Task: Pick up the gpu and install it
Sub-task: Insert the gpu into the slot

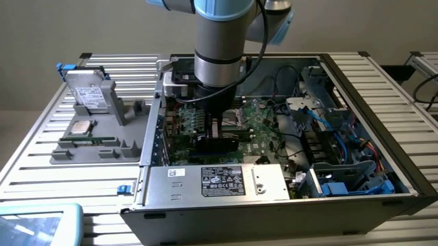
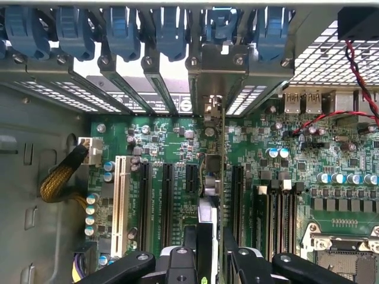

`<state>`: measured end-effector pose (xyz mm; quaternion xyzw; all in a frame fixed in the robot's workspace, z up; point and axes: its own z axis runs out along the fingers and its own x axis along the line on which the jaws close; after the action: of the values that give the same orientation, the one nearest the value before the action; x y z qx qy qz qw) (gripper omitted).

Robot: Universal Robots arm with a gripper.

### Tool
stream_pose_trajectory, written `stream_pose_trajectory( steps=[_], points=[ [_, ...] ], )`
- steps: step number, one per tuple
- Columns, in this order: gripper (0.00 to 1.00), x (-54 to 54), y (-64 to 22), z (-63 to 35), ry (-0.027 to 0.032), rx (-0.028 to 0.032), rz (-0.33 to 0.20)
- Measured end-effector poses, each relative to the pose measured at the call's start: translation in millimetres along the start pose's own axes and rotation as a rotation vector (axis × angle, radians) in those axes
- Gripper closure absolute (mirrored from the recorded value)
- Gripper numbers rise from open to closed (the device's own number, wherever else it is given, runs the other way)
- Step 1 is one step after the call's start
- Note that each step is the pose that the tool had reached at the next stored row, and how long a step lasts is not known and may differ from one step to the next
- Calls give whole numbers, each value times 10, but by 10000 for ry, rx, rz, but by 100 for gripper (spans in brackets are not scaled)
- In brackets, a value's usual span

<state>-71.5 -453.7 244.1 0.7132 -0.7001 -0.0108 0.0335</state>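
My gripper [image 1: 220, 128] reaches down into the open computer case [image 1: 383, 128], over the green motherboard [image 1: 263, 120]. It is shut on the gpu [image 1: 217, 145], a black card held upright on its edge just above the board. In the wrist view the gpu [image 2: 222, 83] shows edge-on, running from between my fingertips [image 2: 183, 257] to its metal bracket at the case's rear slot openings. The card lines up along one of the long black expansion slots [image 2: 167, 201] of the motherboard [image 2: 331, 165]. Whether its edge sits in the slot is hidden.
On the exterior view's left a grey tray [image 1: 130, 146] holds a metal drive [image 1: 89, 95], a processor [image 1: 81, 127] and a memory stick [image 1: 85, 139]. The power supply [image 1: 219, 182] fills the case's front. Blue cables [image 1: 335, 118] lie on the right. Blue slot latches [image 2: 118, 29] line the rear.
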Motion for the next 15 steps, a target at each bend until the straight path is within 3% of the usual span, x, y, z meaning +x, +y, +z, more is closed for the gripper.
stream_pose_trajectory(
  steps=[15],
  points=[
    [73,-1,10,12,0,1,-6]
  ],
)
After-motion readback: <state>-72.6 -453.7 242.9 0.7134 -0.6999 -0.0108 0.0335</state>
